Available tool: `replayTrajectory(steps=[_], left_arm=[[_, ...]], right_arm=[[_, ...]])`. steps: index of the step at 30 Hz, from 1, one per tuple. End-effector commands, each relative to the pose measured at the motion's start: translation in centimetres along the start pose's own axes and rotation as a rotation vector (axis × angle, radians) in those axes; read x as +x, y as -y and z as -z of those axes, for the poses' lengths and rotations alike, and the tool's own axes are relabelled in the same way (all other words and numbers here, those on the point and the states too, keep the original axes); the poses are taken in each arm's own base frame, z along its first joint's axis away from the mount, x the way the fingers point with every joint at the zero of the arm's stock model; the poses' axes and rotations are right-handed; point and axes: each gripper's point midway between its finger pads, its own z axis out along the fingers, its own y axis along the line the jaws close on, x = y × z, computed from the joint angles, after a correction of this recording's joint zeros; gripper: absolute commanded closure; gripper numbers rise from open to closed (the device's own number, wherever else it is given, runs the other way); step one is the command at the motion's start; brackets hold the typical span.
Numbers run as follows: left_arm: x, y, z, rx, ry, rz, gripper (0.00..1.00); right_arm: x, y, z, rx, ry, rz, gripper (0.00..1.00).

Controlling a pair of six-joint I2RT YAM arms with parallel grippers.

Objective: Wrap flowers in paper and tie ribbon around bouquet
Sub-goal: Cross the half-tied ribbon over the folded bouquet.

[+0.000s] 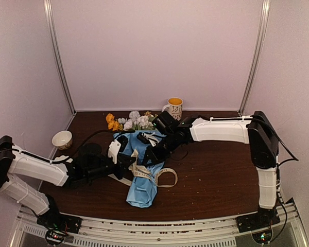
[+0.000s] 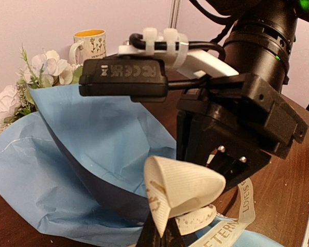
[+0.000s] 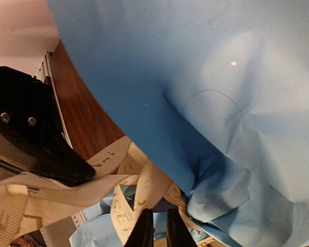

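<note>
Cream ribbon (image 2: pixel 183 188) pinched in the left tool (image 2: pixel 159 236), grip of the right tool (image 3: pixel 159 229) unclear, as tying the bouquet (image 1: pixel 143 188) appears under way; next, draw the ends taut

Stems of the flowers (image 1: pixel 136 121) out of sight inside the paper (image 1: pixel 143 191); ribbon (image 2: pixel 188 188) lettering partly off-frame

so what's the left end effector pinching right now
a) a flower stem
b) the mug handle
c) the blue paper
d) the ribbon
d: in the left wrist view a folded loop of cream ribbon rises straight out of the shut left end effector, with the blue paper lying behind it.
</note>
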Motion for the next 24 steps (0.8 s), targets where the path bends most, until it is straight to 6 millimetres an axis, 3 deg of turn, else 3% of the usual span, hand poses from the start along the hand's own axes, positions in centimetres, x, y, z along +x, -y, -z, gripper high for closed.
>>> replayTrajectory(steps=[1,10,15,24], left_arm=[[-0.5,0.1,-0.2,0.011,0.041,0.018,1.00],[0.6,-0.8,-0.5,-0.006,0.017,0.032,1.00],[1.3,-1.1,-0.8,-0.007,-0.002,0.040,1.00],[1.1,-1.6,-0.9,-0.009,0.001,0.073,1.00]], right_arm=[[0.4,-1.2,-1.3,-0.115,-0.032,0.028,0.91],[1.3,1.8,-2.1,0.030,-0.090,0.064,0.92],[2.2,-0.3,-2.8,-0.122,-0.124,0.088,0.88],[1.6,-2.6,-2.9,-0.263,-0.072,0.095,0.74]])
